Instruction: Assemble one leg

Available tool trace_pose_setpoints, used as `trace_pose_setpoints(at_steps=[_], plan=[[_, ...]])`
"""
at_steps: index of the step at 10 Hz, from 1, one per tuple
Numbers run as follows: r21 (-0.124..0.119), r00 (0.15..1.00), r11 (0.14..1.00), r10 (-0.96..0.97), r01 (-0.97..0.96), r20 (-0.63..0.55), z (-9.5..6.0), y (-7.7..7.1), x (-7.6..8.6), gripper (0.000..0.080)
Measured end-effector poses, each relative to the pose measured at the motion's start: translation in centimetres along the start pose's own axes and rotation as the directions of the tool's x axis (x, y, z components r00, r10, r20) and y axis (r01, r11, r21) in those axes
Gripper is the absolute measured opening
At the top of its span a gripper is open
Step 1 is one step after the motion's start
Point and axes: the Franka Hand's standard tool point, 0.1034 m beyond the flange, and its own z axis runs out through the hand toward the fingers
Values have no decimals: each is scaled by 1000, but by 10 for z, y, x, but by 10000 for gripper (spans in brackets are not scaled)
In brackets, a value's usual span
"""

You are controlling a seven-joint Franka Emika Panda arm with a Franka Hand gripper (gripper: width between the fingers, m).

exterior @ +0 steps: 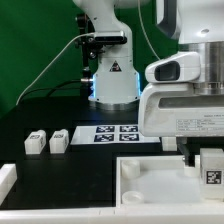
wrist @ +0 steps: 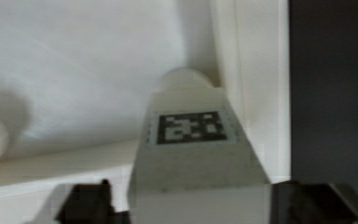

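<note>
- On my exterior view's far left I see a white rim piece (exterior: 8, 181) at the edge of the black surface (exterior: 40, 118).
- Just right of it, two loose legs (exterior: 37, 142) sit side by side near each other, tags up, the second (exterior: 59, 141) a little closer to the marker board.
- The marker board (exterior: 116, 133) lies flat beyond them, toward the middle, in front of the arm's base (exterior: 112, 85).
- In the foreground, the tray (exterior: 150, 185) spreads across the lower middle and right, a corner recess showing at its near left.
- At the exterior view's right, the jaws (exterior: 208, 160) hang low over the tray's right part, with a leg (exterior: 212, 170) between them, its tag facing the camera.
- From the wrist view, I see that leg (wrist: 194, 150) running up from between the two dark fingers (wrist: 91, 203), its tag (wrist: 192, 126) near the far end, which sits on the tray's white floor (wrist: 78, 75) close against a wall.
- The jaws are closing on that leg; whether its tip is seated in a recess I cannot tell.
</note>
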Motion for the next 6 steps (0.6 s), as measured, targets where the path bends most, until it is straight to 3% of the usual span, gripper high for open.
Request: trace_pose_setpoints(at_steps=[1,2,4,6], plan=[[2,996,996,84,-84,1,0,-1,0,352],[1,977,977,213,-213,2,0,1,0,291],[2,928,928,372,-372,7,1,3,0,291],[-8,731,732,682,-682,28,2,6,0,292]])
